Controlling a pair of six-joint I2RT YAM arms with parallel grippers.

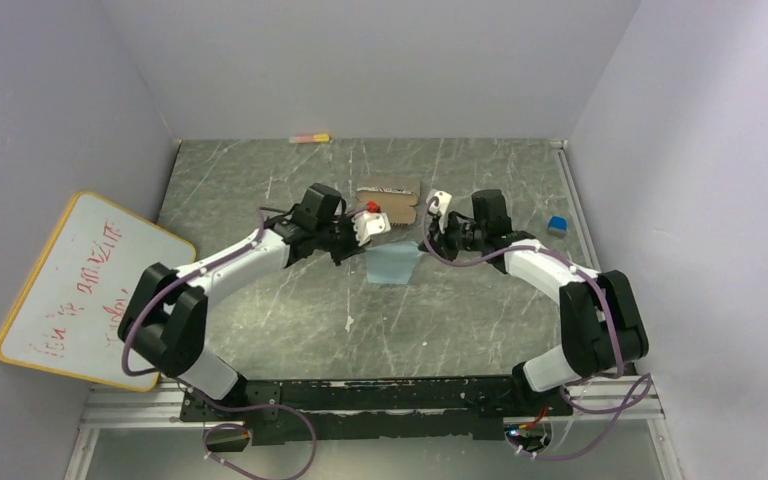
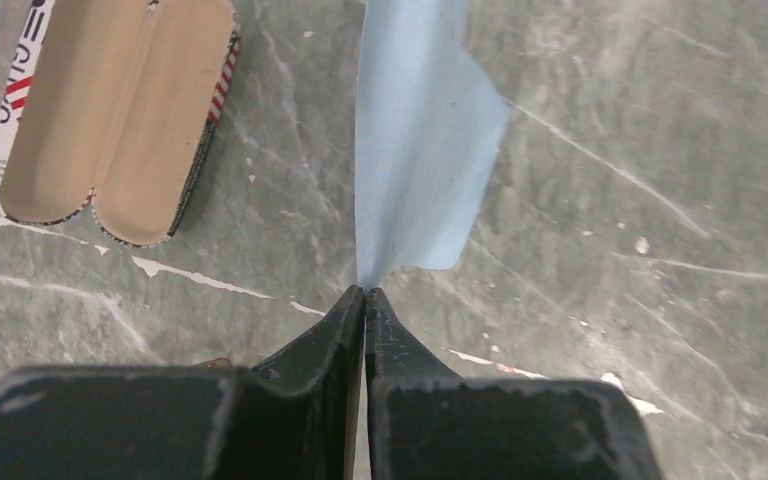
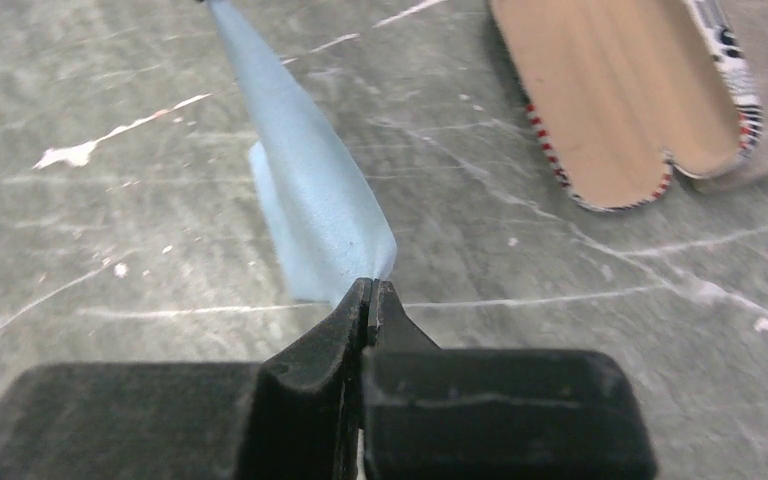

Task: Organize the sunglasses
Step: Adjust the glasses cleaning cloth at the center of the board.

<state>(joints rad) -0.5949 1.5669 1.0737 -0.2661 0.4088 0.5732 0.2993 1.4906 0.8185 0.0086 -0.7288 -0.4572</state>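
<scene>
The sunglasses show in none of the views. A light-blue cloth (image 1: 392, 265) hangs stretched between my two grippers above the table. My left gripper (image 2: 365, 292) is shut on one corner of the cloth (image 2: 415, 130). My right gripper (image 3: 370, 285) is shut on another corner of the cloth (image 3: 315, 200). In the top view the left gripper (image 1: 365, 238) and the right gripper (image 1: 430, 238) face each other over the middle of the table. An open printed case (image 1: 390, 195) with a tan lining lies just behind them, empty where it shows (image 2: 110, 110) (image 3: 620, 90).
A whiteboard (image 1: 90, 290) leans at the left wall. A small blue block (image 1: 557, 225) lies at the right edge of the table. A pink and yellow object (image 1: 310, 138) rests against the back wall.
</scene>
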